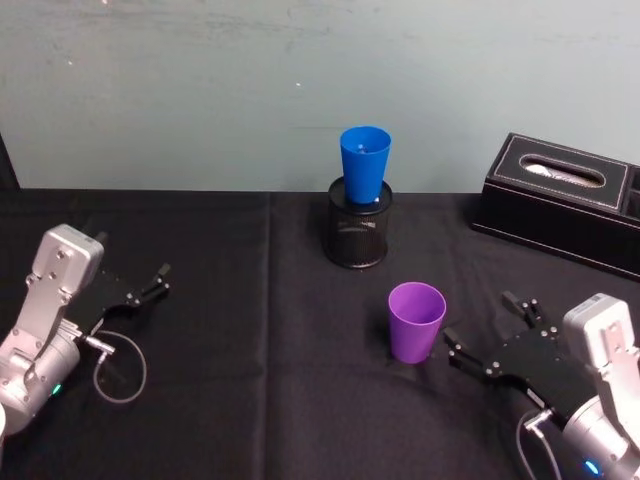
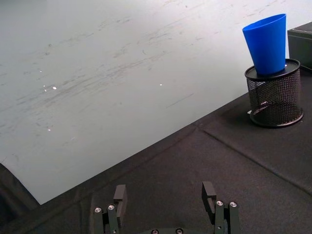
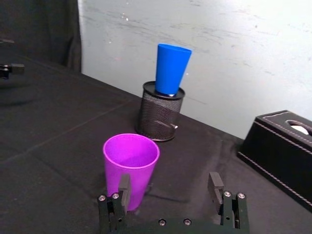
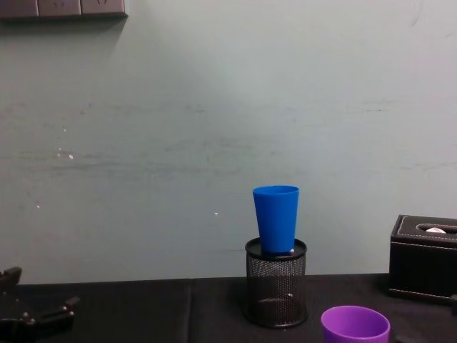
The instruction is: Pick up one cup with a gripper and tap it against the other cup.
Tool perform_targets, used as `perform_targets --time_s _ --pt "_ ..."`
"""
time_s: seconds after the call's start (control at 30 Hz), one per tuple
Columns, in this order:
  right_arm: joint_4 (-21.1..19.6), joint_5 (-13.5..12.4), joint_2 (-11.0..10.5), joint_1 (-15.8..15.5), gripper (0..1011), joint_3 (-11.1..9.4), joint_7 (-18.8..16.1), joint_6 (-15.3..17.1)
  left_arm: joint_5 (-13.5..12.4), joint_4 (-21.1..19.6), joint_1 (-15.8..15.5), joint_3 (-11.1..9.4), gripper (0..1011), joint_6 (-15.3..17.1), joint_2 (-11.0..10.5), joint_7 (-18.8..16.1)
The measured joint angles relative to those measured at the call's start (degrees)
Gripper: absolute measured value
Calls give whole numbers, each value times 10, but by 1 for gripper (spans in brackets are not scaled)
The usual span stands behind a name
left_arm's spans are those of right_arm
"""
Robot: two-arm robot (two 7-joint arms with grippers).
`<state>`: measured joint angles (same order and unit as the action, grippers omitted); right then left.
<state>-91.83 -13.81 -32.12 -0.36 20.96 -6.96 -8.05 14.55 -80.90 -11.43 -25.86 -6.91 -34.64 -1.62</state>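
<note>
Purple cup (image 1: 416,320) stands upright, mouth up, near-centre of the surface (image 1: 220,400), slightly right, nothing holding it. Looks like thin smooth plastic: light, slick, tapered, likely flexes under a hard squeeze. I'd grip mid-wall below the rim with moderate force. Right gripper (image 1: 483,325) is just to its right, fingers spread, empty. Blue cup (image 1: 364,163) sits farther back on top of the mesh pen holder (image 1: 358,235); a hard tap could tip it. Left gripper (image 1: 150,283) is parked at left, fingers spread.

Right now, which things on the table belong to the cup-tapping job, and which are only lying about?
For the job: purple cup; blue cup, standing on top of the mesh holder; right gripper, open, near the purple cup.
Lying about: mesh holder; tissue box; left gripper, open, parked at the left.
</note>
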Motion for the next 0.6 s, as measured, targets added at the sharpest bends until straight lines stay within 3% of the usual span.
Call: perform_targets --time_s 0.6 --pt "49 13 51 26 1003 11 -36 -21 0 0 0 0 1012 0 0 0"
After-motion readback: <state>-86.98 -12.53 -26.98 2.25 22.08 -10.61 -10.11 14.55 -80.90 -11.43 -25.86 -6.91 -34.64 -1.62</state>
